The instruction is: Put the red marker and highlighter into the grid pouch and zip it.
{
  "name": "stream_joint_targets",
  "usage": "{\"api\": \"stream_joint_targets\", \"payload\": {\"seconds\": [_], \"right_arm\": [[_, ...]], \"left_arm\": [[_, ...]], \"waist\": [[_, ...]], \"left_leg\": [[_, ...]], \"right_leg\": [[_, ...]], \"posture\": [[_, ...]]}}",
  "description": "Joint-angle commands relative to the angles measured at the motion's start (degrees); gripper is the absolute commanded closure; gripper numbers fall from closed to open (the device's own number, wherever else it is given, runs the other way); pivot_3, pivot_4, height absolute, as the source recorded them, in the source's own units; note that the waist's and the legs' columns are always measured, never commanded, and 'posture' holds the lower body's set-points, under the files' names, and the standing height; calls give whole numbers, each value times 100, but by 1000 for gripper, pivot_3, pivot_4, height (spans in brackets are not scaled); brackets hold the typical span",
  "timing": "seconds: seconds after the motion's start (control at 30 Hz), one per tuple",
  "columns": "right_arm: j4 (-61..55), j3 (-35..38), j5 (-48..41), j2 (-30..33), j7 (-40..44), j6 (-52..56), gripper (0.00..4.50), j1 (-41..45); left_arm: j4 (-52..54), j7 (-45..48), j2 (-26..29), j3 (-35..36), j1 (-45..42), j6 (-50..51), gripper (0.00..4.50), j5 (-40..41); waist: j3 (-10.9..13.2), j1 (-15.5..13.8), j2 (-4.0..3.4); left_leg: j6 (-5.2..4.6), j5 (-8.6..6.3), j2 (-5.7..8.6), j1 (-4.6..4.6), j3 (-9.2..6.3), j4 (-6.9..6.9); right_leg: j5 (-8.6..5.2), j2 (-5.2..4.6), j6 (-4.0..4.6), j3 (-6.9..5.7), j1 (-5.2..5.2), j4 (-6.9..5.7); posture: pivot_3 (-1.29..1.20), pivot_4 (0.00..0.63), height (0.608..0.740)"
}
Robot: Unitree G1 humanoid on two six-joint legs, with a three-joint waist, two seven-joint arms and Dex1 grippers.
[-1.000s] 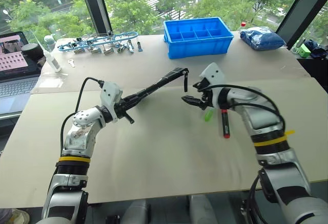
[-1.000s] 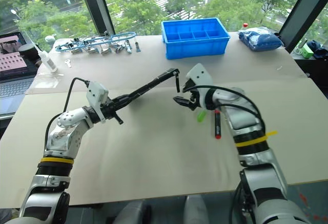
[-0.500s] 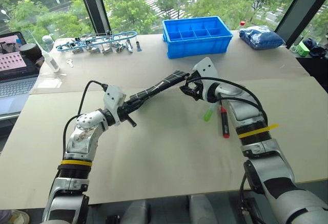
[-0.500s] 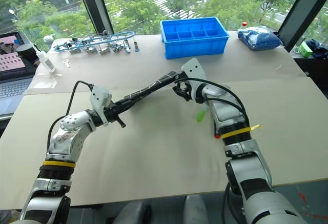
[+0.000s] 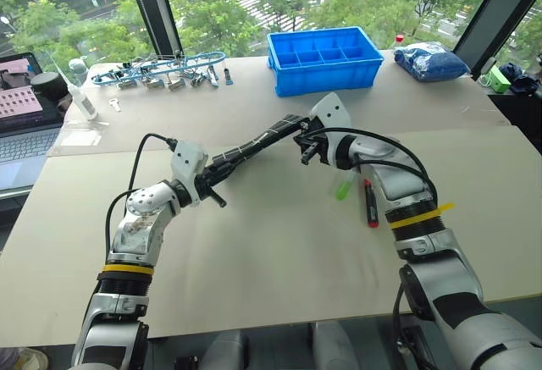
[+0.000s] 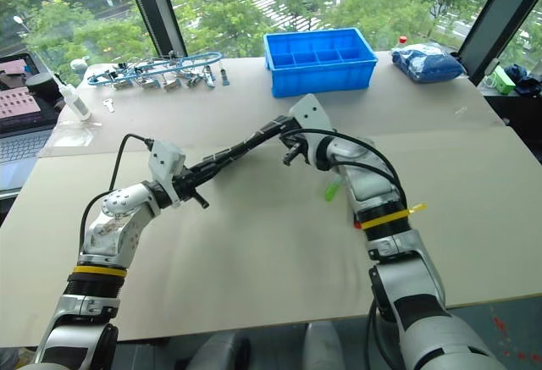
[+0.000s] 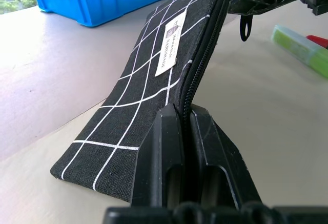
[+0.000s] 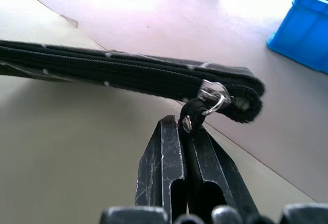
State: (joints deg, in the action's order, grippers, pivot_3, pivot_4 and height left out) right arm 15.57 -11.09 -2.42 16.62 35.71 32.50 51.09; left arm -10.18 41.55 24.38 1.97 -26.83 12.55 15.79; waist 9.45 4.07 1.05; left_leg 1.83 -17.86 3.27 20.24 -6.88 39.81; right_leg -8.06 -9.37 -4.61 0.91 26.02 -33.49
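Observation:
The grid pouch (image 5: pixel 254 144) is held off the table, zipper edge toward me, between both grippers. My left gripper (image 5: pixel 212 171) is shut on its near end, with the fingers (image 7: pixel 164 131) pinching the zipper seam. At the pouch's far end my right gripper (image 5: pixel 305 148) is shut on the black pull strap (image 8: pixel 192 114), which hangs from the metal zipper slider (image 8: pixel 212 93). The zipper looks closed along its length. The green highlighter (image 5: pixel 345 188) and the red marker (image 5: pixel 370 205) lie side by side on the table under my right forearm.
A blue compartment bin (image 5: pixel 324 59) stands at the back centre, with a blue bag (image 5: pixel 432 61) to its right. Clips and tools (image 5: pixel 165 69) lie at the back left, beside a white bottle (image 5: pixel 85 99) and a laptop (image 5: pixel 25 107).
My right gripper has moved left to the pouch's far end and shut on the pull strap. The left gripper has kept its hold and stayed in place.

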Motion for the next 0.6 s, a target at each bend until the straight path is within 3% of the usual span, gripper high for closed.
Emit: {"api": "stream_joint_targets", "payload": {"seconds": [0.03,0.33,0.6], "right_arm": [[-288,-324,162,-264,-119,43,4450,50],[272,-870,960,-189,-322,-590,4450,175],[489,-648,929,-273,-295,-621,4450,382]], "left_arm": [[21,-52,-4,76,-137,-136,4500,-21],[32,-57,-48,49,-146,-132,4500,-2],[52,-42,-31,72,-145,-93,4500,20]], "waist": [[0,-4,0],[0,-13,0],[0,1,0]], "left_leg": [[0,0,1,0,2,2],[1,0,5,1,5,3],[1,1,4,1,7,2]], "right_leg": [[0,-2,0,0,6,-12],[1,-7,1,0,10,-16],[1,-7,1,0,13,-16]], "posture": [[0,150,740],[0,150,740],[0,150,740]]}}
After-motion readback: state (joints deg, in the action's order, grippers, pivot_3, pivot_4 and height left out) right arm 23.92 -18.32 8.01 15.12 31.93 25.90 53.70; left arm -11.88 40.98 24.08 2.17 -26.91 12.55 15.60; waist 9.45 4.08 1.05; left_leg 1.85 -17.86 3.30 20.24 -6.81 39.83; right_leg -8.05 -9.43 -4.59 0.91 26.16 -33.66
